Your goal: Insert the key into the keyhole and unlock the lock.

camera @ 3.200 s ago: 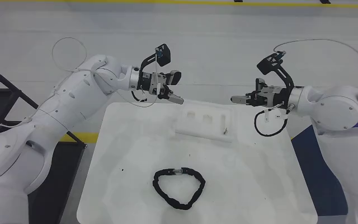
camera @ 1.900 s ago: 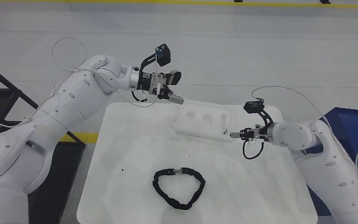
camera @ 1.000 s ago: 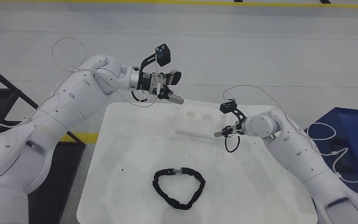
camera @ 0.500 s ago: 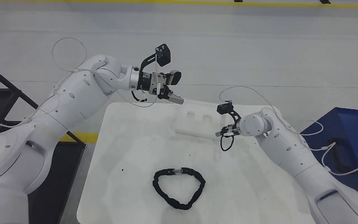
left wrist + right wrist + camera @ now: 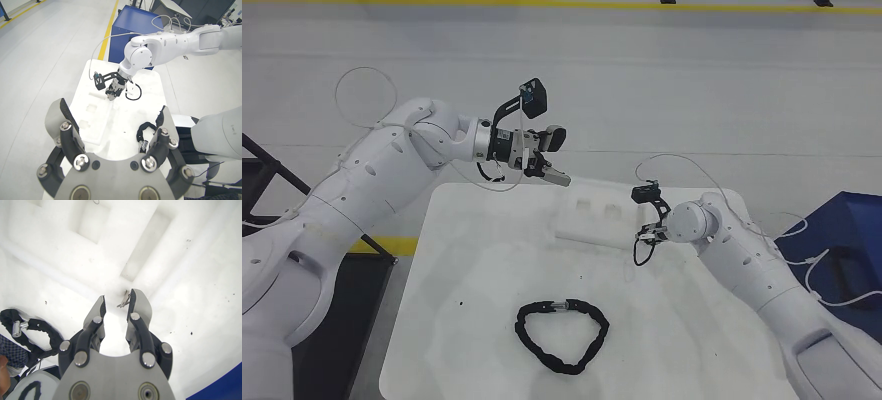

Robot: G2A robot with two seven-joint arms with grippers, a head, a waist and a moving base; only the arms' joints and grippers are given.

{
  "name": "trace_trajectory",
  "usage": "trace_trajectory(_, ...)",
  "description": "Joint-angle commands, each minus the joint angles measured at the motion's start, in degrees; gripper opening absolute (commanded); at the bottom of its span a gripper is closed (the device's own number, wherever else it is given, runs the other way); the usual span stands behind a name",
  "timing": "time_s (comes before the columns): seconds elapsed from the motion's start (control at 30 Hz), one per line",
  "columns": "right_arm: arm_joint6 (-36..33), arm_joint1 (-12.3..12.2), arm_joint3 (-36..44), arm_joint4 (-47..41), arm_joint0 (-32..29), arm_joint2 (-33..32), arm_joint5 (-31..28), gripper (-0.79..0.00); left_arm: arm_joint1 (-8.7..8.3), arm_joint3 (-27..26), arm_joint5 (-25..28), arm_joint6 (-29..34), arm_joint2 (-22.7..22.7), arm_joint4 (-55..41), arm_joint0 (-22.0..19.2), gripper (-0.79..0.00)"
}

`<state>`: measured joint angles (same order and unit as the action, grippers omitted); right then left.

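The step in hand is picking up the key; nothing is unlocked yet. In the top view the right gripper (image 5: 641,240) sits right of centre, at the right end of the white foam tray (image 5: 587,230). Its wrist view shows the jaws part open and straddling the small metal key (image 5: 123,301), which stands tilted out of the foam beside a recess. The key is touching or just beside 1 finger pad (image 5: 131,298), with a gap to the other, so it is not gripped.

The left gripper (image 5: 554,177) hangs in the upper middle of the top view, over the far edge of the table (image 5: 462,300), jaws wide open and holding nothing. The chain lock (image 5: 562,335) lies in a closed loop at lower centre, well apart from both grippers, with its silver lock cylinder (image 5: 558,306) at the loop's upper edge.

Next, I judge, the right jaws need to close squarely on the key, lift it from the foam without twisting it, then carry it to the cylinder. The left gripper may have to steady that.
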<state>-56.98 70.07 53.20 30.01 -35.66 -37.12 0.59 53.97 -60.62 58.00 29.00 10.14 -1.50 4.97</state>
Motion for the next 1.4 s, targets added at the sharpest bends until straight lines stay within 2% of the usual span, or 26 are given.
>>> trace_trajectory(0.0,0.1,0.2,-0.6,0.1,0.1,0.0,0.2,-0.563,0.0,0.0,0.0,0.0,0.0,0.0,0.0,0.0)
trace_trajectory(0.1,0.6,0.5,-1.7,0.3,0.2,-0.1,1.1,-0.594,0.0,0.0,0.0,0.0,0.0,0.0,0.0,0.0)
trace_trajectory(0.2,0.8,0.9,-2.5,0.7,0.4,0.0,2.5,-0.68,0.0,0.0,0.0,0.0,0.0,0.0,0.0,0.0)
trace_trajectory(0.37,0.5,1.6,-3.1,1.8,0.7,0.5,3.0,-0.693,0.0,0.0,0.0,0.0,0.0,0.0,0.0,0.0)
trace_trajectory(0.4,0.6,1.7,-3.2,1.9,0.7,0.5,2.9,-0.717,0.0,0.0,0.0,0.0,0.0,0.0,0.0,0.0)
trace_trajectory(0.43,0.6,1.8,-3.4,2.0,0.8,0.5,2.8,-0.785,0.0,0.0,0.0,0.0,0.0,0.0,0.0,0.0)
trace_trajectory(0.67,-0.2,2.0,-2.8,3.6,1.6,-0.1,2.3,-0.785,0.0,0.0,0.0,0.0,0.0,0.0,0.0,0.0)
trace_trajectory(0.93,-2.8,0.3,2.8,7.8,1.4,-3.0,3.0,-0.785,0.0,0.0,0.0,0.0,0.0,0.0,0.0,0.0)
trace_trajectory(1.13,-8.1,-2.1,10.0,4.7,-0.5,-10.3,6.4,-0.785,0.0,0.0,0.0,0.0,0.0,0.0,0.0,0.0)
trace_trajectory(1.37,-16.9,-5.4,22.4,0.8,-5.4,-20.2,9.6,-0.785,0.0,0.0,0.0,0.0,0.0,0.0,0.0,0.0)
